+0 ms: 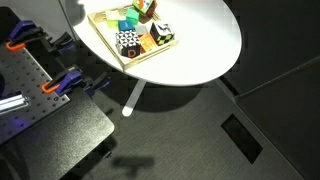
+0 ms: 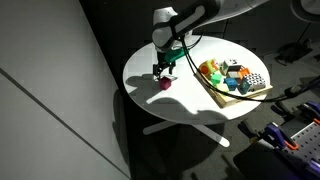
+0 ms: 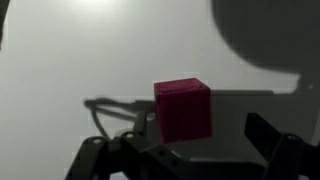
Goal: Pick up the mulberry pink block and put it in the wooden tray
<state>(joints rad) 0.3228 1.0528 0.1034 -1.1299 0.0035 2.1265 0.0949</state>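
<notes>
Wrist view puts the mulberry pink block (image 3: pixel 182 108) flat on the bare white table (image 3: pixel 70 60). Our gripper (image 3: pixel 178 150) is spread wide, its fingers (image 3: pixel 95 160) standing either side of the block and neither touching it. Do we close now?

— Not yet, we'd say. In an exterior view the gripper (image 2: pixel 163 68) hangs just above the block (image 2: pixel 165 85). So we should come straight down until the pads flank its side faces, check that it sits midway, then squeeze two opposite faces squarely, not across a corner.

And where do we take it?

— To the wooden tray (image 2: pixel 232 96), which lies well apart from the block, toward the opposite edge of the round table. It looks crowded, so we'd lift clear of the low rim and lower into a gap instead of dropping onto the pile. In an exterior view the checkered block (image 1: pixel 127 42) and an orange block (image 1: pixel 143 46) fill one end of the tray (image 1: pixel 150 57).

Any writing we can read?

— Just a letter D on one toy block in the tray. We see no brand, label or lettering on the block, tray or table; the checkered pattern stands out too, and most other toys are too small to tell
</notes>
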